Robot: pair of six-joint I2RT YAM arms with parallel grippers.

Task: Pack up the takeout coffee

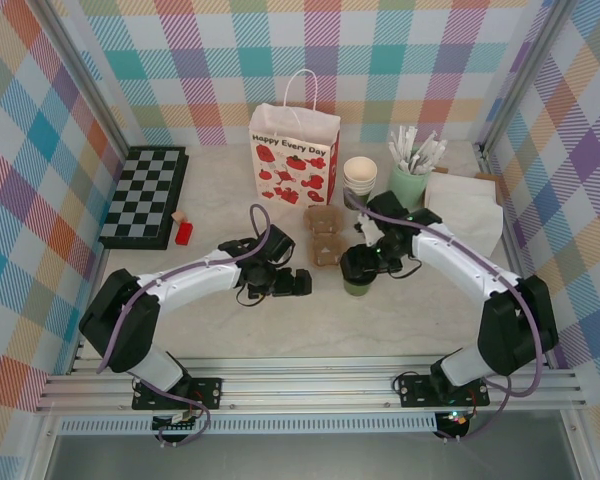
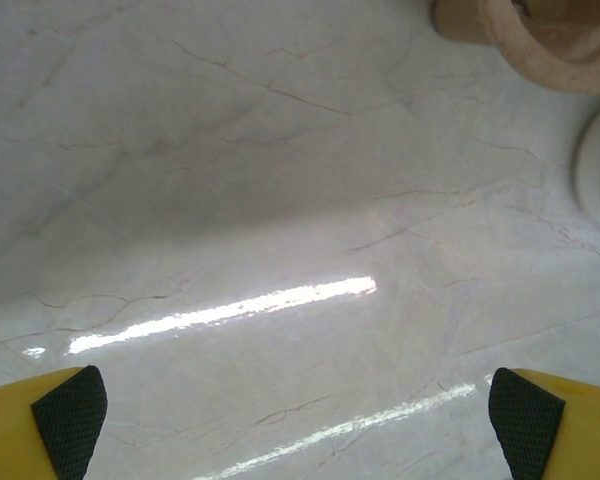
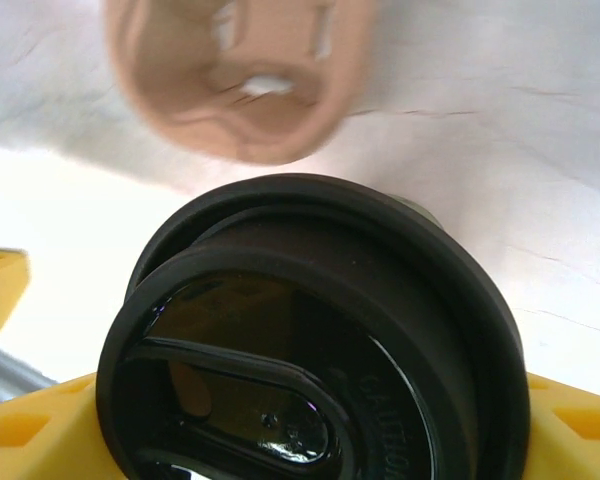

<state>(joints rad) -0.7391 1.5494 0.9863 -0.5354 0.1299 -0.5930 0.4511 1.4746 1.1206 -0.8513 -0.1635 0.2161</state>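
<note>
Bending inward, right gripper (image 1: pixel 360 268) straddles the takeout coffee (image 1: pixel 358 288).

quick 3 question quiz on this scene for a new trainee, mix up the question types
1. True or false: the left hand is holding something.
2. The lid on the takeout coffee is: A white, B black, C missing.
3. Which hand is over the takeout coffee?
Key: 1 false, its jaws stand open over bare table; 2 B; 3 the right hand.
</note>
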